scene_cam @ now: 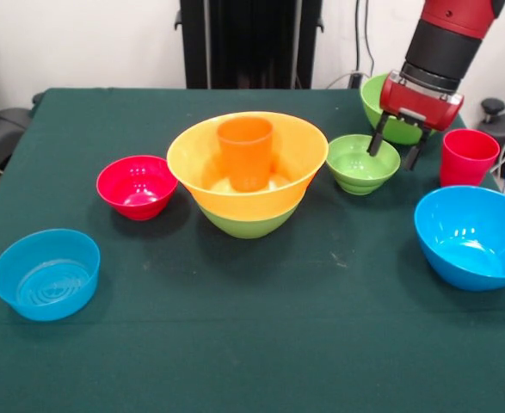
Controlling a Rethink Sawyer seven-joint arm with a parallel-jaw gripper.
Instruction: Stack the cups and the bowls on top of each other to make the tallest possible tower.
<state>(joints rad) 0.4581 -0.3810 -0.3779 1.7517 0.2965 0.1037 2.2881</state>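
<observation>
My jaws [396, 152]: open and empty, the two dark fingers spread apart, hanging at the right side of the green surface [235, 344] between the small green bowl and the red cup.
My arm: red and black, coming down from the top right corner.
Tower so far: a very wide yellow bowl [192, 159] sits nested in a big green bowl [246, 224] near the middle of the surface; an orange cup [244, 151] stands upright inside the yellow bowl, its rim above the bowl's rim.
Small green bowl [363, 163]: upright, just right of the tower, directly beside one of my fingers; I cannot tell whether the finger touches its rim.
Second big green bowl [374, 103]: behind my jaws, partly hidden by them.
Red cup [469, 157]: upright, right of my jaws, near the surface's right edge.
Big blue bowl [471, 237]: upright, in front of the red cup, at the right edge.
Small red bowl [137, 186]: upright, left of the tower, apart from it.
Small blue bowl [46, 274]: upright, front left, well apart from the rest.
</observation>
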